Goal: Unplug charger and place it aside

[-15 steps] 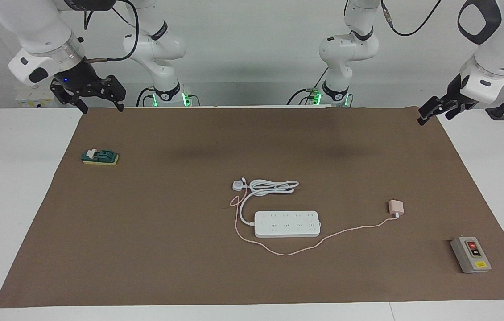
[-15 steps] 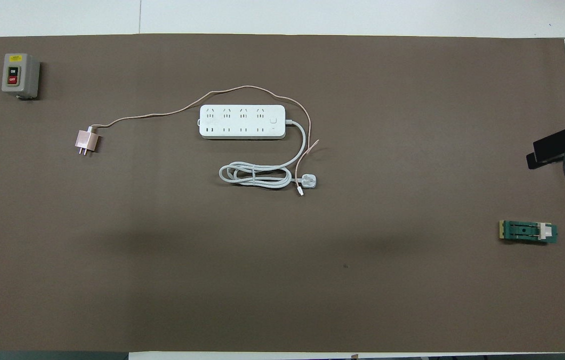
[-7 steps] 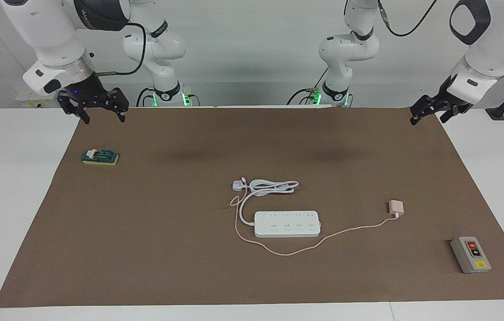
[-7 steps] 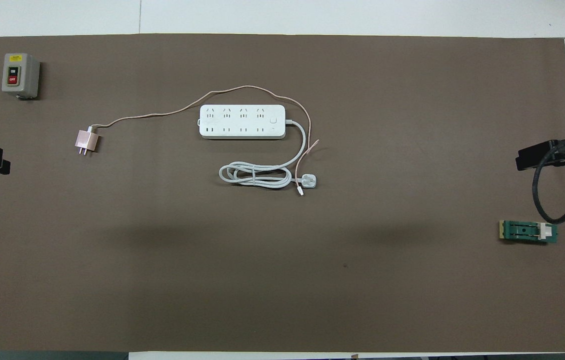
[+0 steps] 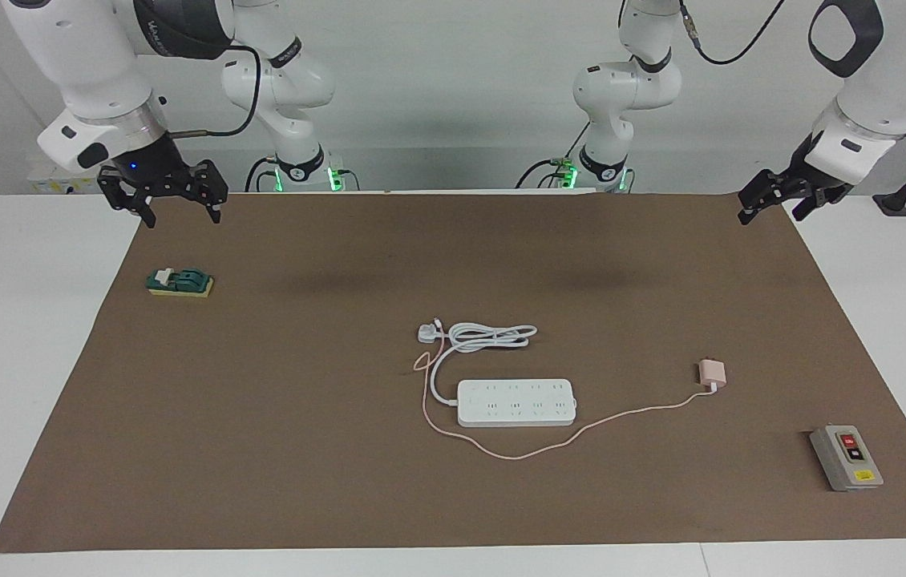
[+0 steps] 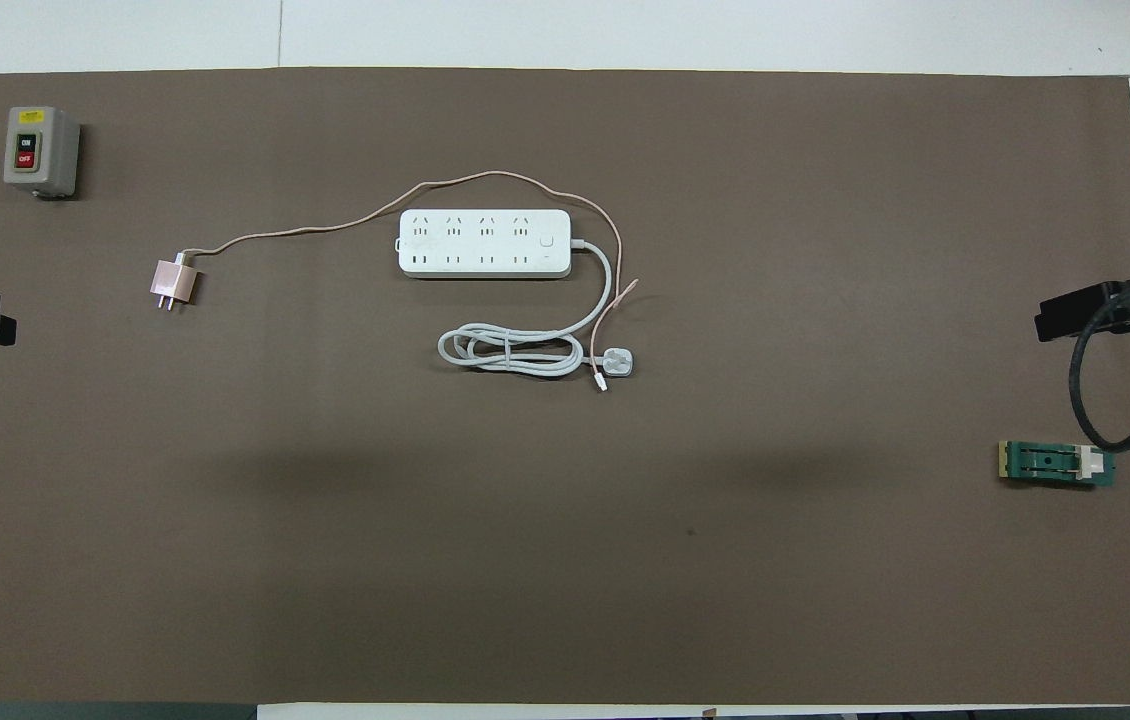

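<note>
The pale pink charger lies on the brown mat, unplugged and apart from the white power strip, toward the left arm's end. Its thin pink cable loops around the strip to the white plug. It also shows in the overhead view, as does the strip. My left gripper is open and empty, raised over the mat's corner near the robots. My right gripper is open and empty, raised over the other corner near the robots. Both are far from the charger.
The strip's white plug and coiled cord lie nearer to the robots than the strip. A green switch block sits at the right arm's end. A grey push-button box sits at the left arm's end, farther from the robots than the charger.
Both grippers have shifted slightly inward over the mat's corners in the last second, then nearly stopped. The charger, cable and power strip have not moved.
</note>
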Action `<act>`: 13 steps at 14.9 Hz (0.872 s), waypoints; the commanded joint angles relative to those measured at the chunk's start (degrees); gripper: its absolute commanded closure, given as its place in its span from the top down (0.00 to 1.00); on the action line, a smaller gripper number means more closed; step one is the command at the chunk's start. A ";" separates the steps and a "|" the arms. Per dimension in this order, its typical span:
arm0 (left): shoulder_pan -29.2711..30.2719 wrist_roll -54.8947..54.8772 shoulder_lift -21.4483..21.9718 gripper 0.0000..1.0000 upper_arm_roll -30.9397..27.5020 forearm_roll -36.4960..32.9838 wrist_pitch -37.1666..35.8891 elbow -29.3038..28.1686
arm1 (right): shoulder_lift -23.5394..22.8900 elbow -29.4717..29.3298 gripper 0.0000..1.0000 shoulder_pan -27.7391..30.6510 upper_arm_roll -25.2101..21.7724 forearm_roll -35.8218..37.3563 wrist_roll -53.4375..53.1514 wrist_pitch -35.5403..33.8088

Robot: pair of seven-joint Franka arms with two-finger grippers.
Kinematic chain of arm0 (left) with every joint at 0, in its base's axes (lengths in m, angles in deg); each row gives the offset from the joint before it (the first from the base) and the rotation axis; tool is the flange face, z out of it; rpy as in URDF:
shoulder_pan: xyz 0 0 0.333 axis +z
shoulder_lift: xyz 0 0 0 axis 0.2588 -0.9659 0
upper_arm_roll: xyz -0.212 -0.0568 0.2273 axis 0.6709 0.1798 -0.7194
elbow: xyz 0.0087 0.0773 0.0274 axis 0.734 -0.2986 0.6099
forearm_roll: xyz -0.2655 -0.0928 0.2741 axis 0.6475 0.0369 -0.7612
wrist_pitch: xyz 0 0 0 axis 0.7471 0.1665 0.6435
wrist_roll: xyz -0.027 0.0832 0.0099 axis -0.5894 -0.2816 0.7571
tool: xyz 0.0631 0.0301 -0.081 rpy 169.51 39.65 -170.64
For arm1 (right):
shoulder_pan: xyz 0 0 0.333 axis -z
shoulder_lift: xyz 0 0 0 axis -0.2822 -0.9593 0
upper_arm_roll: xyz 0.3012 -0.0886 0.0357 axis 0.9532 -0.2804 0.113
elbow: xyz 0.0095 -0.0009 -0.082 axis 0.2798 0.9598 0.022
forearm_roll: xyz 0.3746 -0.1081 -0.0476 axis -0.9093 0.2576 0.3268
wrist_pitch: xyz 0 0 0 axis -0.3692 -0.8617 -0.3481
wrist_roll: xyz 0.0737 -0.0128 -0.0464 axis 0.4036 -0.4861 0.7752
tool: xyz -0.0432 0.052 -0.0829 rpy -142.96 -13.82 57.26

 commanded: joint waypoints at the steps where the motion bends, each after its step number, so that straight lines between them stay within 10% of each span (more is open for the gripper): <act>1: -0.71 -0.69 1.03 1.00 -0.70 0.33 0.44 0.12 | 1.17 0.93 1.00 1.39 1.20 -0.11 -0.89 -0.97; 13: -1.24 -0.69 0.94 1.00 -0.35 0.33 0.44 0.12 | 1.61 1.19 1.00 0.77 1.12 -0.99 -1.41 -2.02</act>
